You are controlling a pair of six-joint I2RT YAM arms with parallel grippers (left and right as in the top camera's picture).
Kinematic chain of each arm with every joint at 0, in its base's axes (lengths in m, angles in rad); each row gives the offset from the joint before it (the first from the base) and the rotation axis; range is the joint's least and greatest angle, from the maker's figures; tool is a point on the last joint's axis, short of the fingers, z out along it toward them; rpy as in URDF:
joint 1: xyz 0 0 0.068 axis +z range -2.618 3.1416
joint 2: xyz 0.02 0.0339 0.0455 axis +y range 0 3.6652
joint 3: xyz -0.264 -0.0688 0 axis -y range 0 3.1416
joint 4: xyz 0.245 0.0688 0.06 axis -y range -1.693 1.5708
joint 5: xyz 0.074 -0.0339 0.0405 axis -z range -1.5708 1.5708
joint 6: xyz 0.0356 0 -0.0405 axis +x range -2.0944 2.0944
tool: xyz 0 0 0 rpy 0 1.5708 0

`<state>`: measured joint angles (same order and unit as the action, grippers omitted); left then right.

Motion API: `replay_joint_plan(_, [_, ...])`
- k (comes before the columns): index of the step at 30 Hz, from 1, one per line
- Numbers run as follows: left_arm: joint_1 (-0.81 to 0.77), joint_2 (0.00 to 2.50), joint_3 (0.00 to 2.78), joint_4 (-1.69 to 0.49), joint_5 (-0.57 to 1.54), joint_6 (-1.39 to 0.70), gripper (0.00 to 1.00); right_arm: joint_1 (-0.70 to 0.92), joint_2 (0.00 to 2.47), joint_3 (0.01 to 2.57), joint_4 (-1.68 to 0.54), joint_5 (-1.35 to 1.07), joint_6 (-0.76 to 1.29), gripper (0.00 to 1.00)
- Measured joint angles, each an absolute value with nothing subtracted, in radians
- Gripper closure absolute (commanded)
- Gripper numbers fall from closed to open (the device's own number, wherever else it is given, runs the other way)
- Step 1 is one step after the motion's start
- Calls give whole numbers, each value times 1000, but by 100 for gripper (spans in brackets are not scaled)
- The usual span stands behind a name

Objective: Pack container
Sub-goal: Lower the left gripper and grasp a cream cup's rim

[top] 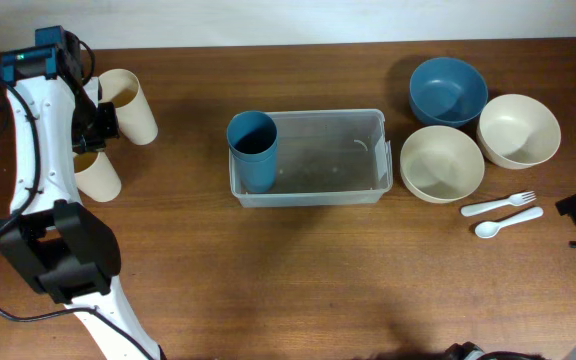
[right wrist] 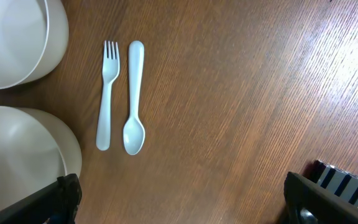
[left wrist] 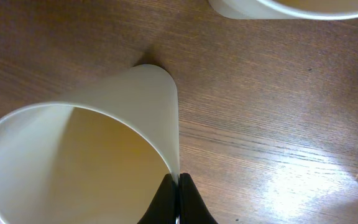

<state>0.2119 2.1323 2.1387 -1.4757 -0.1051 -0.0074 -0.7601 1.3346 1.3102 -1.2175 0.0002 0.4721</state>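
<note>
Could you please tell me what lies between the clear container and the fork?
The overhead view shows a cream bowl, the one right beside the container, lying between it and the fork.

Overhead view is bright and even, lit from above, with short soft shadows on the table (top: 268, 260) and a darker patch at bottom centre. Left wrist view has white glare on the wood at lower right; the cream cup (left wrist: 73, 155) is close and soft-focused. Right wrist view has sheen across the upper right; fork (right wrist: 107, 93) and spoon (right wrist: 133, 99) are sharp.
</note>
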Motion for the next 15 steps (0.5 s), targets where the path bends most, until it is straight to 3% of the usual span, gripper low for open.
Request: replay_joint_plan(15, [212,2132,2145,-1471,-99,-7,98,-760,1335,1310,-1217,0,472,1])
